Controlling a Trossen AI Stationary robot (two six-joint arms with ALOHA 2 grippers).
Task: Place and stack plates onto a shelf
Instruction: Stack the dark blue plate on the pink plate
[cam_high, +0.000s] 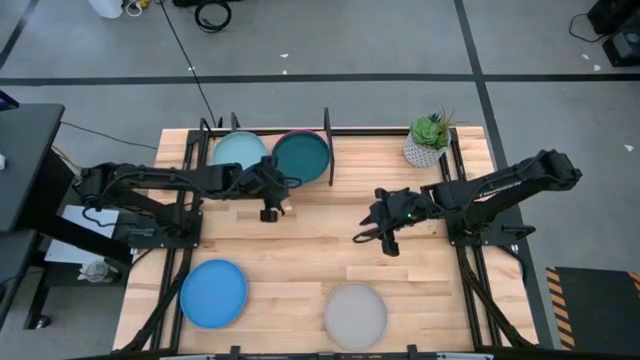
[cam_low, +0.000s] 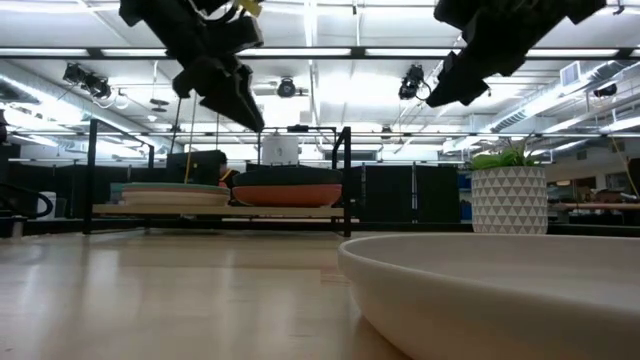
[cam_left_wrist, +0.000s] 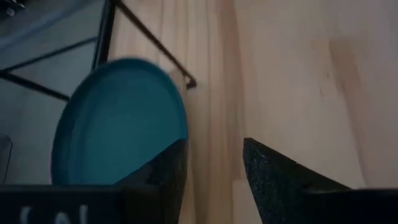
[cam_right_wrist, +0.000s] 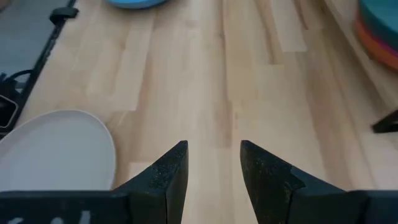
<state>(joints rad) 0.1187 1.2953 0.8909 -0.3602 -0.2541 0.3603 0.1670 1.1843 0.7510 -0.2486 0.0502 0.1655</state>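
Note:
The shelf (cam_high: 327, 131) stands at the table's far left. On it a pale blue plate (cam_high: 240, 152) tops one stack and a dark teal plate (cam_high: 302, 157) tops another, with an orange plate (cam_low: 288, 194) under it. A blue plate (cam_high: 213, 292) and a grey plate (cam_high: 355, 314) lie flat on the table near its front edge. My left gripper (cam_left_wrist: 214, 143) hangs open above the table just in front of the shelf, beside the dark teal plate (cam_left_wrist: 118, 124). My right gripper (cam_right_wrist: 213, 144) hangs open over the table's middle right, above bare wood, with the grey plate (cam_right_wrist: 56, 149) nearby.
A small white pot with a green plant (cam_high: 427, 145) stands at the far right, close to my right arm. The shelf's upright black dividers (cam_low: 345, 180) rise beside the stacks. Bare wood lies between the shelf and the two loose plates.

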